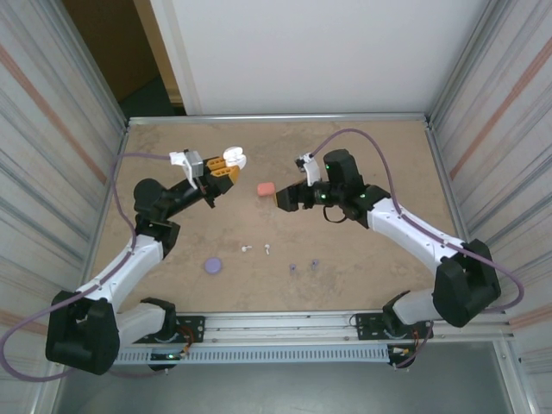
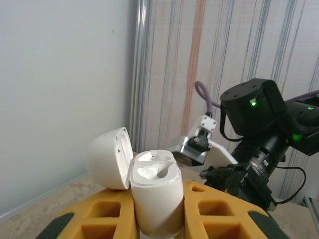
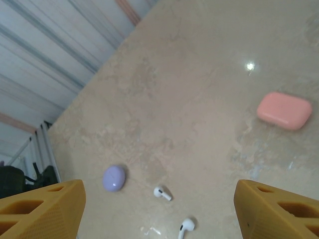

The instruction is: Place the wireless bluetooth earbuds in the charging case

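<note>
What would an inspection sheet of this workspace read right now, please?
Surface: beige marbled table, no spills seen.
Job's things: white case open, held up; pink case and purple case lie shut on the table; two white earbuds and two purple earbuds lie loose.
Clutter: nothing seen.
Grippers: left gripper shut on white case; right gripper open, empty.
Cables: purple cables arch off both arms.
Surroundings: ribbed side panels, white back wall.

Beige marbled tabletop (image 1: 362, 259) edged by metal frame (image 1: 276, 118). Sides enclosed by striped corrugated panels (image 1: 52, 129). White wall (image 1: 310, 52) seen behind, dark opening (image 1: 112, 52) beside it. Glare spot (image 3: 249, 65) reflected on tabletop.
</note>
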{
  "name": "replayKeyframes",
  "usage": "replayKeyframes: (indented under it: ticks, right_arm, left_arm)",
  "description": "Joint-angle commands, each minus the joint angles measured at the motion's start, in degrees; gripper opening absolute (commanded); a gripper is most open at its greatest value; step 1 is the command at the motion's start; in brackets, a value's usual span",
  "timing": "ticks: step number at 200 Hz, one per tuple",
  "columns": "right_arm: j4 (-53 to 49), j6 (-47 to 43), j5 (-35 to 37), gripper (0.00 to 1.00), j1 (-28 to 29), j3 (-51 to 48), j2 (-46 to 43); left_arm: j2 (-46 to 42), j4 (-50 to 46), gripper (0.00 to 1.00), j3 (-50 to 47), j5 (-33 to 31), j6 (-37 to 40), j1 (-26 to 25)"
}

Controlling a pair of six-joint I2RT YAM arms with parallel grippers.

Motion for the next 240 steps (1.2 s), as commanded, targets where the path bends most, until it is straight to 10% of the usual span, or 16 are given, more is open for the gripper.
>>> replayKeyframes:
  ticks: [1, 240]
  right_arm:
    - [-2.3, 1.1, -0.4, 0.77, 1.0, 2.6, 2.2]
    - [-9.5, -0.9, -0.3, 0.61, 9.9, 13.2, 24.2]
  left_arm:
    - [-2.0, 3.4, 0.0, -0.5, 1.2, -0.8, 0.5]
    - [-4.1, 7.2, 0.0, -1.8, 2.0, -2.1, 0.8]
